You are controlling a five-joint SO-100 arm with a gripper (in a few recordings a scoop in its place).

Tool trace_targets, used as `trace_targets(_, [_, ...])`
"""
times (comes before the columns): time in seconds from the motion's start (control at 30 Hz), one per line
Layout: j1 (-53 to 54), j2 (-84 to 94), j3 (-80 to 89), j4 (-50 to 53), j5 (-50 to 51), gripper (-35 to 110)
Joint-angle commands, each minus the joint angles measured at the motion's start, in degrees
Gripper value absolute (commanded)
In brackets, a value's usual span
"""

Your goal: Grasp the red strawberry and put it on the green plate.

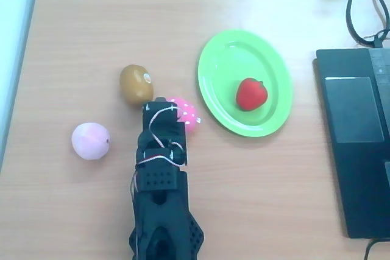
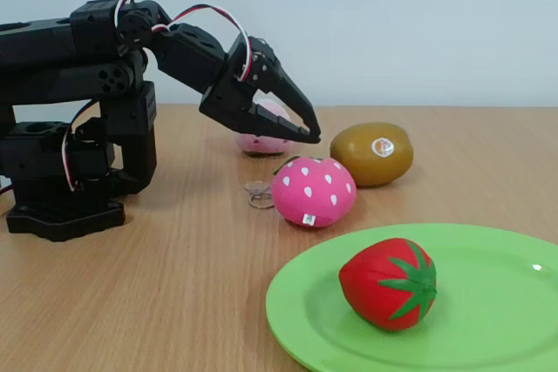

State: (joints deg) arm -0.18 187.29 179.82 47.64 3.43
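The red strawberry (image 1: 251, 94) lies on its side on the green plate (image 1: 222, 59), toward the plate's right half; in the fixed view the red strawberry (image 2: 389, 283) rests on the green plate (image 2: 497, 320) with its green leafy top facing right. My gripper (image 2: 311, 134) hovers above the table well left of the plate, with its fingertips together and nothing between them. From overhead, the gripper (image 1: 159, 103) points up the picture between the kiwi and the pink dotted strawberry.
A brown kiwi (image 1: 136, 83), a pink white-dotted strawberry (image 1: 186, 112) and a pale pink peach (image 1: 91, 140) lie on the wooden table around the gripper. A laptop (image 1: 356, 138) and cables (image 1: 365, 4) sit at the right edge.
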Motion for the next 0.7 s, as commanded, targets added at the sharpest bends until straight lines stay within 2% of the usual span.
trace_targets(0.0, [-1.9,1.5,1.1,6.9,1.1,-8])
trace_targets(0.23, [-3.0,1.5,-3.4,25.0,1.9,-8])
trace_targets(0.67, [-2.5,1.5,-3.4,25.0,1.8,-8])
